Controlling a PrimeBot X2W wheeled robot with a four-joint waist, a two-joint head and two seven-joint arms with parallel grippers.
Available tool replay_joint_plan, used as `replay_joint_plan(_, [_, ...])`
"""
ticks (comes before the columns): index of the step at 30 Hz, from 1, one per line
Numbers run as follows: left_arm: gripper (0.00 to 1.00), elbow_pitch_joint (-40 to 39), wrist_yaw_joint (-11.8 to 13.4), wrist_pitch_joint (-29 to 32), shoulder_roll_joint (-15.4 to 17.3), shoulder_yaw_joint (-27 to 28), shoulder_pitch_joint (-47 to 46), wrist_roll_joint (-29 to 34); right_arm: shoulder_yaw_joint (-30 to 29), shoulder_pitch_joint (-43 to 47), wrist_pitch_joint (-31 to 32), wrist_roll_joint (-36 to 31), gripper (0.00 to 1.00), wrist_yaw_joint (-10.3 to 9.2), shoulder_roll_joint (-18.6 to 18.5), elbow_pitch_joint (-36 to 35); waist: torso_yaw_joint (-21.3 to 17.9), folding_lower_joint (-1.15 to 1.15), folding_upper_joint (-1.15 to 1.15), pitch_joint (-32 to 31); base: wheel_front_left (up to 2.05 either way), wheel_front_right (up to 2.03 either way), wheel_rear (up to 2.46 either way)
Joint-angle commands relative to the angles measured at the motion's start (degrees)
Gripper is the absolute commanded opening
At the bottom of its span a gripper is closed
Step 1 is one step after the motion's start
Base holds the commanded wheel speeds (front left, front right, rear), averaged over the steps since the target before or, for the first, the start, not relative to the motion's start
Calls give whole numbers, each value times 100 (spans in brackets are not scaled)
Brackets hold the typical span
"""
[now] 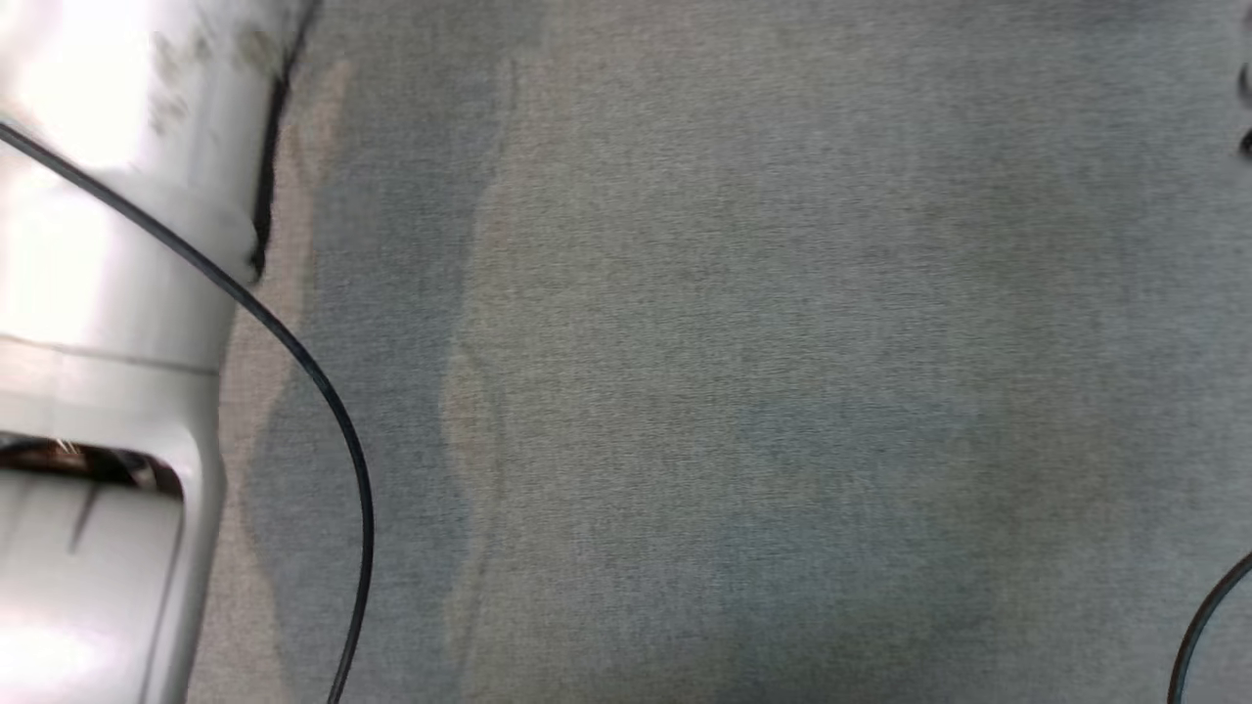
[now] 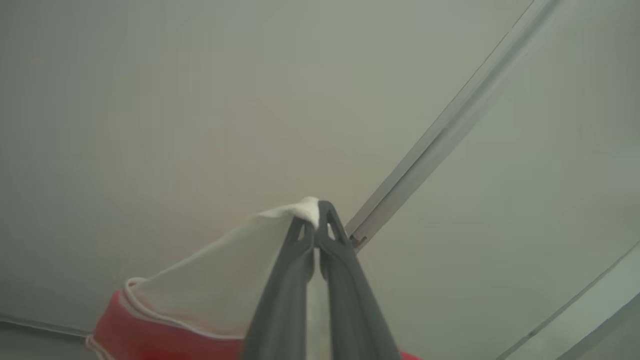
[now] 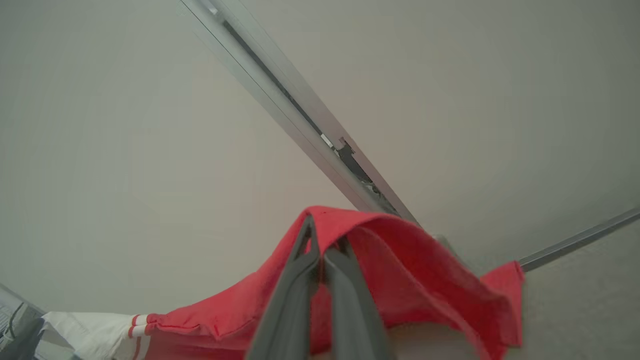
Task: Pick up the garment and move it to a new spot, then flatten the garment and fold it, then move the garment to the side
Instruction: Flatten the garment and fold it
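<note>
The garment is red with a white part and a striped trim. In the left wrist view my left gripper [image 2: 316, 212] is shut on a corner of the white cloth [image 2: 215, 285], which hangs down to a red band [image 2: 130, 335]. In the right wrist view my right gripper [image 3: 322, 240] is shut on a fold of the red cloth [image 3: 415, 270], which drapes away to both sides; the white part [image 3: 85, 327] trails off at the lower left. Both wrist cameras face a pale surface behind the cloth.
The head view looks down on a grey fabric-covered surface [image 1: 782, 342]. A pale arm segment [image 1: 98, 293] stands at the left with a black cable [image 1: 323, 391] looping past it. A metal rail [image 2: 450, 125] [image 3: 280, 95] crosses the pale background.
</note>
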Motion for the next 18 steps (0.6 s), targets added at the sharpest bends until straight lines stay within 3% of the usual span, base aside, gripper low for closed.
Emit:
replay_joint_plan(1, [0,146,-88,-50,43,-64,174,88,164,191,-86,89,0,2,-69,85,122,0,0,60,0,0,0])
replay_joint_plan(10, [0,984,-503,-141,180,-477,1228,371,918,1244,-190,781,0,1,-188,455,203,0,0,-344,0,0,0])
replay_joint_plan(18, [0,1557,-653,-126,380,-943,2031,738,1389,1927,-41,1247,0,1,-170,734,197,0,0,-936,0,0,0])
